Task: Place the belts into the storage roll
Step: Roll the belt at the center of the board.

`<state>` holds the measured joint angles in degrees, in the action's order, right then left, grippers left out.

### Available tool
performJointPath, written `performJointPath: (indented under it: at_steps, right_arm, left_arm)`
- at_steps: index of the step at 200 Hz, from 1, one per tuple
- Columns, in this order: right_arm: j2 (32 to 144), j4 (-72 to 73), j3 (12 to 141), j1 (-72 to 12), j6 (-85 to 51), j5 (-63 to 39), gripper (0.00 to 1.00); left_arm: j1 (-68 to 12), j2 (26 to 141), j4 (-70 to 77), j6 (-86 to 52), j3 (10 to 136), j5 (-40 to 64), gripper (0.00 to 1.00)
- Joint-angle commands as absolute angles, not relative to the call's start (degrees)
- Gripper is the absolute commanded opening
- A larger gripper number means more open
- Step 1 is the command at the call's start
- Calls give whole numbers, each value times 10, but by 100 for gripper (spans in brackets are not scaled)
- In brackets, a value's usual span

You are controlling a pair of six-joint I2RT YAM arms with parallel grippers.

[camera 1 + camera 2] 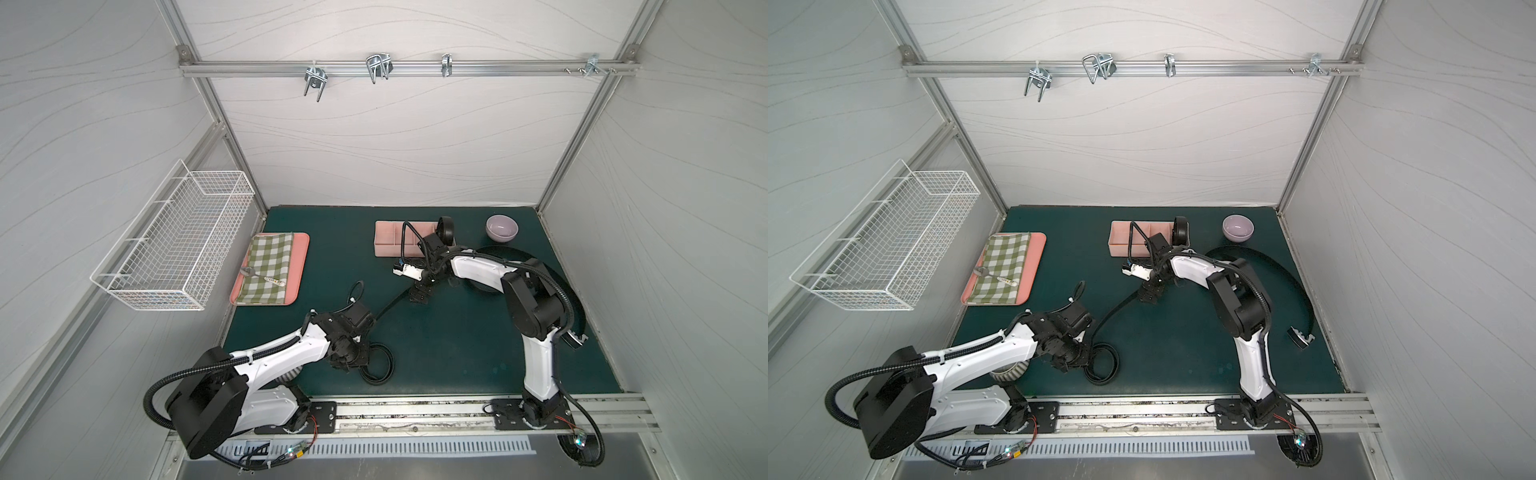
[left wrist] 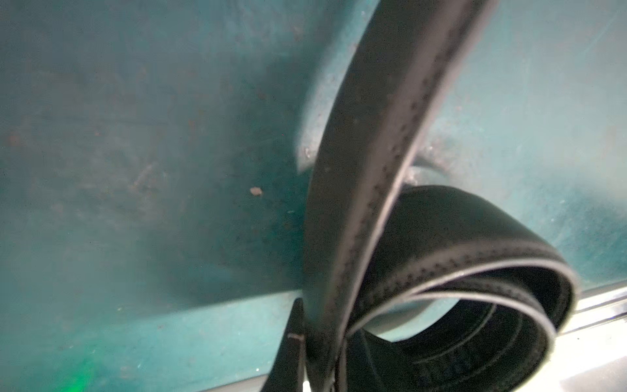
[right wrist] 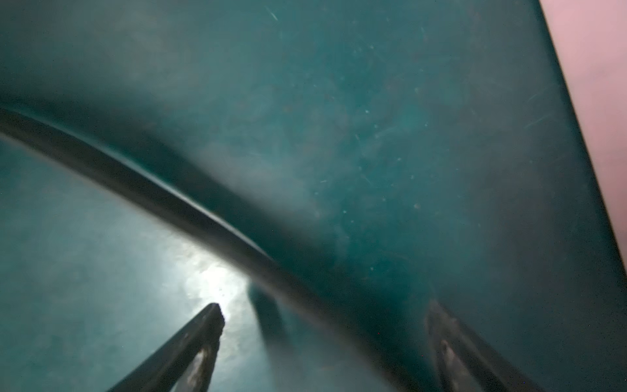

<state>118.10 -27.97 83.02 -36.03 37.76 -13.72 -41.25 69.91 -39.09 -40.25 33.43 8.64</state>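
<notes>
One black belt is half coiled on the green mat [image 1: 379, 365] [image 1: 1105, 368]. Its free end runs up to my right gripper [image 1: 419, 296] [image 1: 1148, 296]. My left gripper [image 1: 353, 358] [image 1: 1077, 359] is shut on this belt beside the loose coil; in the left wrist view the strap [image 2: 366, 169] rises from the jaws. My right gripper [image 3: 325, 325] is open, its fingers [image 3: 203, 339] astride the strap [image 3: 152, 190]. The pink storage roll [image 1: 388, 249] [image 1: 1125, 249] [image 3: 597, 85] holds a coiled belt [image 1: 446, 230] in its right end. Another belt [image 1: 557, 274] curves along the right side.
A lilac bowl [image 1: 502, 227] stands right of the storage roll. A flat pink tray [image 1: 302, 257] with a checked cloth and a spoon lies at the left. A white wire basket [image 1: 174, 245] hangs on the left wall. Metal hooks [image 1: 376, 68] hang on the back rail.
</notes>
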Motion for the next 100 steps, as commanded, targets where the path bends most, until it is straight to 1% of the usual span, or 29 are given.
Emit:
performJointPath:
  at_steps: [1,12,16,25,28,47,52,65,100]
  right_arm:
    - [1216,-347,859,-352,390,-117,80]
    - [1227,-366,870,-347,383,-113,71]
    - [1230,-370,873,-346,381,-112,66]
    - [1234,-381,876,-344,375,-108,53]
    - [1235,-385,876,-344,371,-106,46]
    - [1232,-407,872,-342,343,-92,15]
    - [1227,-408,865,-342,331,-88,8]
    - [1201,-404,836,-343,291,-87,0]
    - [1127,-419,751,-372,79,-99,0]
  left_arm:
    - [-399,706,-393,-392,357,71,0]
    - [-392,708,-394,-386,361,73,0]
    - [-388,709,-395,-385,362,73,0]
    - [-380,709,-396,-380,364,73,0]
    - [-377,709,-396,-379,365,73,0]
    - [-351,717,-393,-369,371,72,0]
    - [-342,722,-392,-366,375,68,0]
    - [-323,744,-388,-356,390,50,0]
    - [-283,850,-356,-332,463,19,0]
